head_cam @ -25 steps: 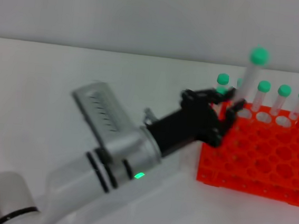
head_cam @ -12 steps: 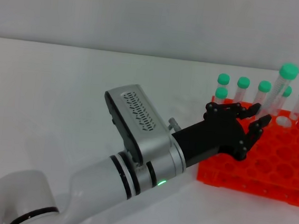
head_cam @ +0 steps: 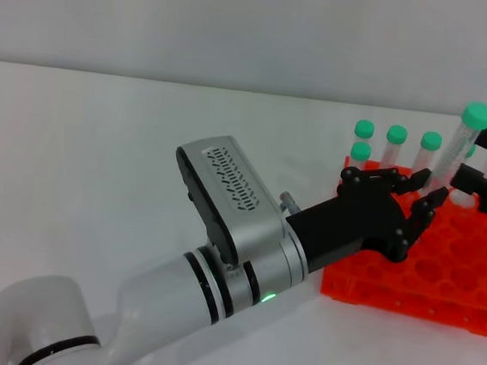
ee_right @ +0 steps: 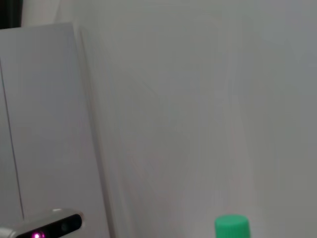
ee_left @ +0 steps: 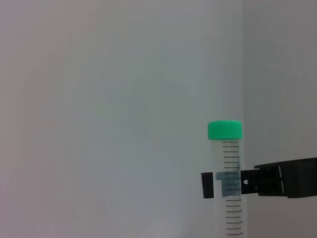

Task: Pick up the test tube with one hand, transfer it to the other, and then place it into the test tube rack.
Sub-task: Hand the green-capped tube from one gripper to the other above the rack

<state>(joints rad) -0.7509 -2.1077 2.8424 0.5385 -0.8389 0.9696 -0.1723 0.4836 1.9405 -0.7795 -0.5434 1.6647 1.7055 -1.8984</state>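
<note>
Head view: my left gripper, fingers closed around the lower part of the test tube, holds it tilted above the orange test tube rack; my right gripper reaches in at the frame edge, spread open beside the upper tube. Left wrist view: black fingers flank the graduated barrel below the green cap. Right wrist view: only the cap shows. I judge the tube light, stiff and slick; take it mid-barrel

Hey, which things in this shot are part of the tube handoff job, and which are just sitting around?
Part of the job:
test tube
left gripper, holding it
right gripper, closing in
orange rack

Just there:
other green-capped tubes in the rack
white table
</note>
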